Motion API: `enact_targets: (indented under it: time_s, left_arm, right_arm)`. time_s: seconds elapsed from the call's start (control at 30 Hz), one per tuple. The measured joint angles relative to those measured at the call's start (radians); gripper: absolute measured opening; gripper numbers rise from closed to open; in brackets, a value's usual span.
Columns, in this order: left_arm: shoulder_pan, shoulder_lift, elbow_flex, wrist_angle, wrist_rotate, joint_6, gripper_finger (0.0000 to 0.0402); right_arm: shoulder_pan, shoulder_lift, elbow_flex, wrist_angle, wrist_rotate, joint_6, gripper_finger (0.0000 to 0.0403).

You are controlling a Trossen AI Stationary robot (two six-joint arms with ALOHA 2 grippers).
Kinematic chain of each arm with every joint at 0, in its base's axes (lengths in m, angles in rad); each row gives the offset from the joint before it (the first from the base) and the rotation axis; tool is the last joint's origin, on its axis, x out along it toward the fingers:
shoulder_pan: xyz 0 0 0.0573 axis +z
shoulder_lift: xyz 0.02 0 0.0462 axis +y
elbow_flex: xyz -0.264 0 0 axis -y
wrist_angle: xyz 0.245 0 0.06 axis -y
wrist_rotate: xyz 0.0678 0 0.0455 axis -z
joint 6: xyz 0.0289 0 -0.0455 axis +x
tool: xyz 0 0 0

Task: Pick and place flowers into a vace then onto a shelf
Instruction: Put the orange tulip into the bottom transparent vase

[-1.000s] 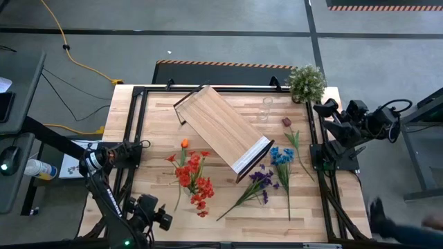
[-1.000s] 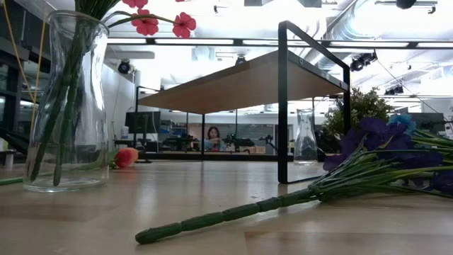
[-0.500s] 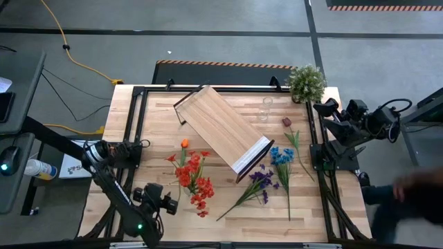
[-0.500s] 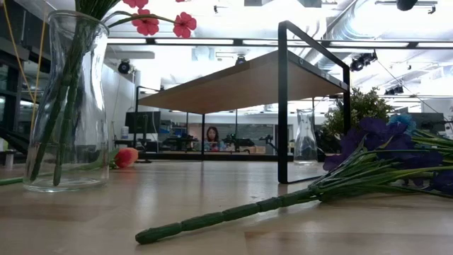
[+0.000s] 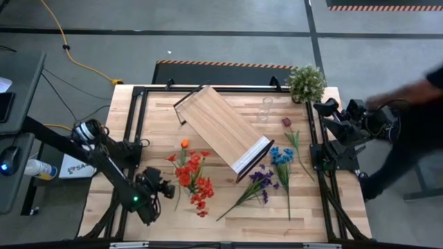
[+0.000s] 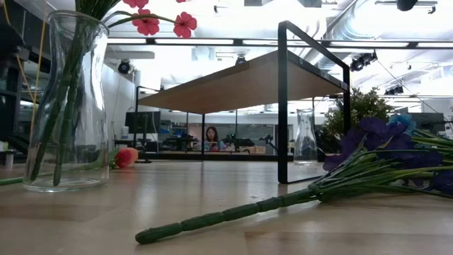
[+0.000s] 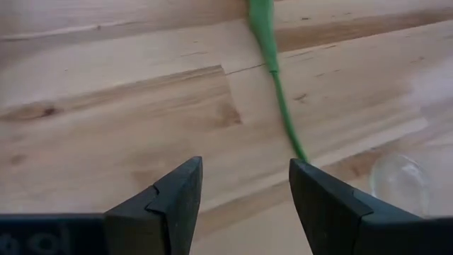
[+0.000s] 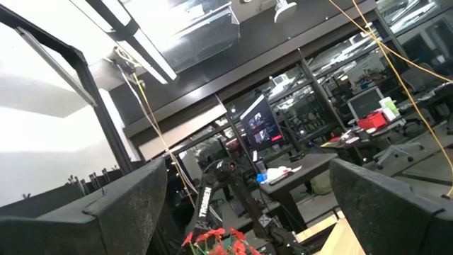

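From above, the flowers are spread over the tabletop (image 5: pixel 159 93): red and orange blooms (image 5: pixel 194 181) near the left side, purple ones (image 5: pixel 261 181) in the middle, blue ones (image 5: pixel 282 156) toward the right. The shelf (image 5: pixel 221 128) stands diagonally between them and the far edge. The left end effector (image 5: pixel 163 190) hovers just beside the red group, its fingers spread and empty. The right end effector (image 5: pixel 325 111) waits off the right edge, fingers spread wide.

At table height, a glass vase (image 6: pixel 65 99) already holds green stalks with red blooms. A purple stem (image 6: pixel 233 210) lies flat in front, and its stalk looks thin and ribbed.

In the left wrist view, a thin green stalk (image 7: pixel 272 67) lies on the wood beyond the spread fingers (image 7: pixel 173 202), which do not yet touch it.

I judge the stems are very light and bend easily, and the plastic may slip. It seems best to pinch the bare stalk at mid-length, not the soft bloom. The glass vase is fragile and top-heavy, so it should be held low.
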Motion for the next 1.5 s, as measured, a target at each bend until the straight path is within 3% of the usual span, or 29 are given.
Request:
enact_targets:
  time_s: [0.53, 0.97, 1.5]
  left_arm:
    - [0.176, -0.183, -0.232, 0.296, 0.02, 0.308, 0.0246]
    - [0.324, -0.191, -0.26, 0.459, 0.082, 0.55, 0.0246]
    - [0.362, -0.191, -0.26, 0.48, 0.118, 0.606, 0.0246]
  right_arm:
    - [0.0, 0.0, 0.0, 0.0, 0.029, -0.002, 0.0381]
    - [0.0, 0.0, 0.0, 0.0, 0.029, -0.006, 0.0381]
    - [0.0, 0.0, 0.0, -0.001, 0.028, -0.003, 0.0381]
